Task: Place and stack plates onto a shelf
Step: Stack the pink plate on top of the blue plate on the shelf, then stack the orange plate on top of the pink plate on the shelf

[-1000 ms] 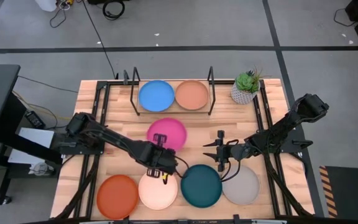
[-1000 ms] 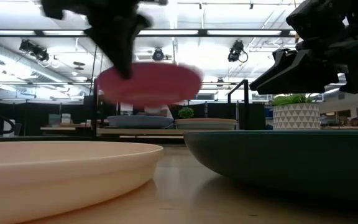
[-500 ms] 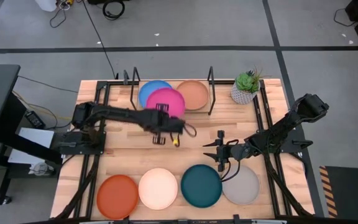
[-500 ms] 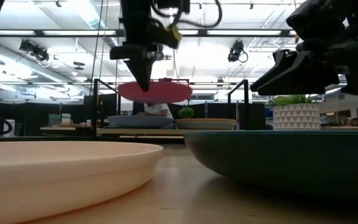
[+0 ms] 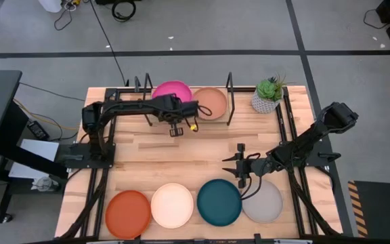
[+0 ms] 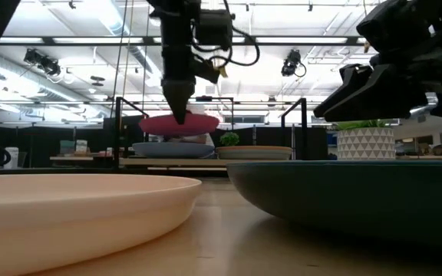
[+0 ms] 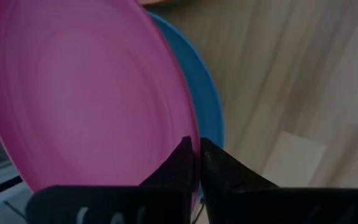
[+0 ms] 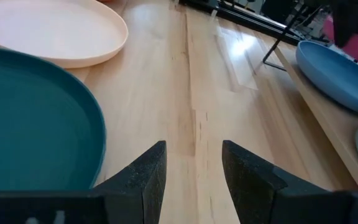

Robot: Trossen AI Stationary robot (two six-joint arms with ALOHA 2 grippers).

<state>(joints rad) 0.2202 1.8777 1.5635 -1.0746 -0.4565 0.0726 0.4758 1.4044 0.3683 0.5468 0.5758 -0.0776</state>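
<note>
Plates are partly shelved: a round matte magenta pink plate (image 5: 170,91), pinched at its rim by the left gripper (image 5: 177,112), is held just above the blue plate (image 7: 207,93) on the light wooden shelf (image 5: 156,121), beside a tan plate (image 5: 210,103). Orange (image 5: 128,213), cream (image 5: 172,205), dark teal (image 5: 219,202) and grey (image 5: 263,202) plates remain unshelved. The right gripper (image 5: 237,164) waits with parted fingers nearby.

From above, the magenta pink plate (image 5: 170,91) hides nearly all of the blue plate (image 7: 201,87). In the left wrist view the pink plate runs off the frame. The low view crops the dark teal plate (image 6: 351,195).
</note>
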